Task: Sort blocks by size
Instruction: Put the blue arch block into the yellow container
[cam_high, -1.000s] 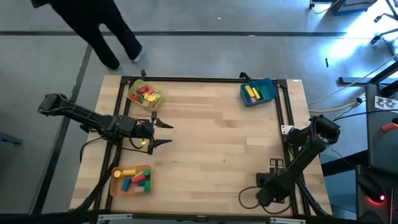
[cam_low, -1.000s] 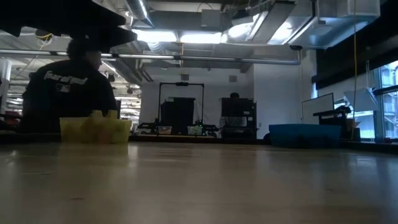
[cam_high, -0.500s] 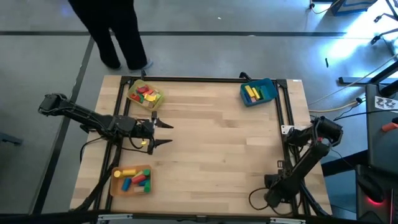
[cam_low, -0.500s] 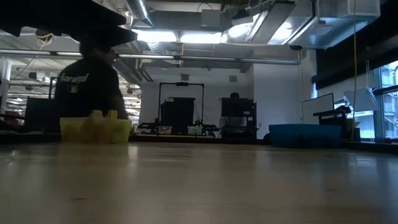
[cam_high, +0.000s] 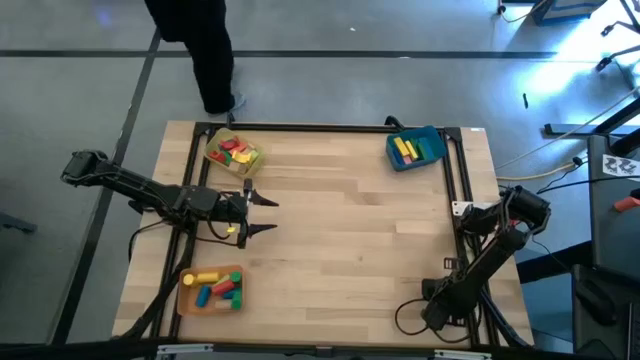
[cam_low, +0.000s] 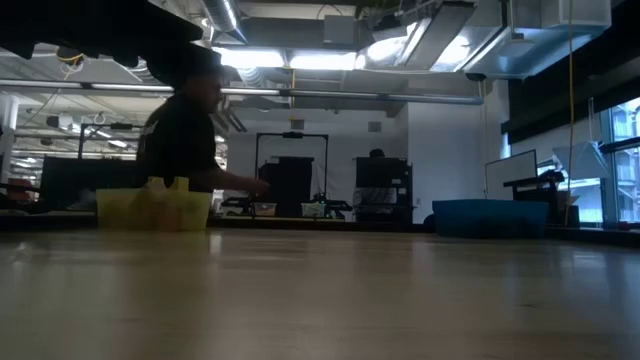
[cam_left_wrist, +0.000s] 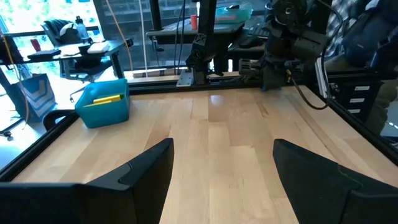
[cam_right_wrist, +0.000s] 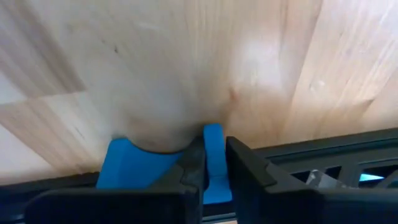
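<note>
At the near right surface edge, the right tool (cam_right_wrist: 211, 171) has just pinched a blue block (cam_right_wrist: 134, 165); sorting can continue.

person (cam_high: 200, 45): head and shoulders cut by top edge | blocks (cam_high: 212, 287) in orange tray: shapes too small to tell | blue piece (cam_right_wrist: 143, 167): partly hidden behind right claw (cam_right_wrist: 211, 163) fingers

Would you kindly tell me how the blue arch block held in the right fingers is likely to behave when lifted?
The blue arch block looks like a rigid solid, so it should probably keep its shape. The right gripper pinches only one leg, off-centre, so the block may swing or twist. Its smooth faces might also slip.
</note>
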